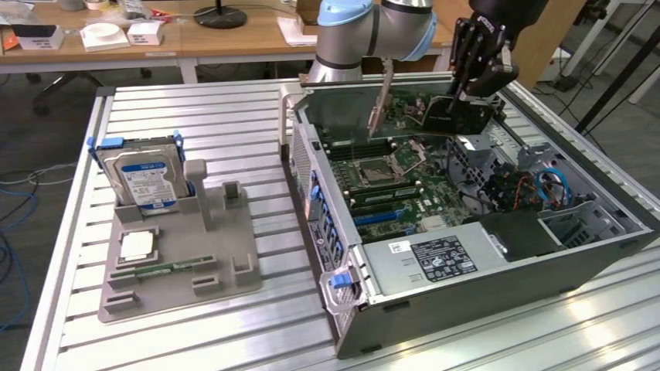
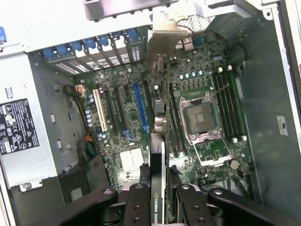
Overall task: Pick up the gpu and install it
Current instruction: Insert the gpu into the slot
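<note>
- While the pincer (image 1: pixel 477 86) hung over the open computer case (image 1: pixel 577 255) in the exterior view, its fingers were closed partway on the gpu (image 1: pixel 454 116), held on edge over the motherboard (image 1: pixel 423 202).
- Well off from the pincer, toward the exterior view's left, the slatted metal table (image 1: pixel 206 116) bore a grey fixture (image 1: pixel 206 263) with a hard drive (image 1: pixel 150 174); wooden desks (image 1: pixel 227 42) stood beyond.
- At the wrist, the pincer (image 2: pixel 160 200) clamped the gpu (image 2: pixel 158 155) edge-on; a blue slot (image 2: pixel 140 106) lay to one side of the card, the processor socket (image 2: pixel 200 115) to the other, case walls close around.
</note>
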Controlling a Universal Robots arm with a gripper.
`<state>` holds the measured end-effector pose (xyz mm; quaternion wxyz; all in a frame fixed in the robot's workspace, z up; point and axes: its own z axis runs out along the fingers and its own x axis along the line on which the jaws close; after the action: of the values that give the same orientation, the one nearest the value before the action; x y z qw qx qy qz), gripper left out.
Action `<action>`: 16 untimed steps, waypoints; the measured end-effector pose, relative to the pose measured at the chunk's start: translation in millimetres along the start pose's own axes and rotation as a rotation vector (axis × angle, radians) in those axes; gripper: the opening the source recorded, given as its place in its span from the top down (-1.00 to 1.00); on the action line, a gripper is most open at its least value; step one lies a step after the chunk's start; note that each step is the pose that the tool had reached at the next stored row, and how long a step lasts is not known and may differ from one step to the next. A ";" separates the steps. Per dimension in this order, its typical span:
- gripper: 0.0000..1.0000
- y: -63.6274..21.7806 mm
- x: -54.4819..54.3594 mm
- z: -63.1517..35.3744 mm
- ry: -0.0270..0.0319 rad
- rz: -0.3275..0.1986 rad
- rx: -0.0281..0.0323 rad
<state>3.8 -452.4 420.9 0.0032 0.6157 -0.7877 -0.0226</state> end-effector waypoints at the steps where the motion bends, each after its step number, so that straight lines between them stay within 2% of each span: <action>1: 0.48 0.0 0.0 0.0 0.0004 -0.008 -0.0001; 9: 0.48 0.0 0.0 0.0 0.0023 -0.056 -0.0013; 16: 0.48 0.0 0.0 0.0 0.0061 -0.152 -0.0034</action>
<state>3.8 -452.4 420.9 0.0049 0.6737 -0.7386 -0.0223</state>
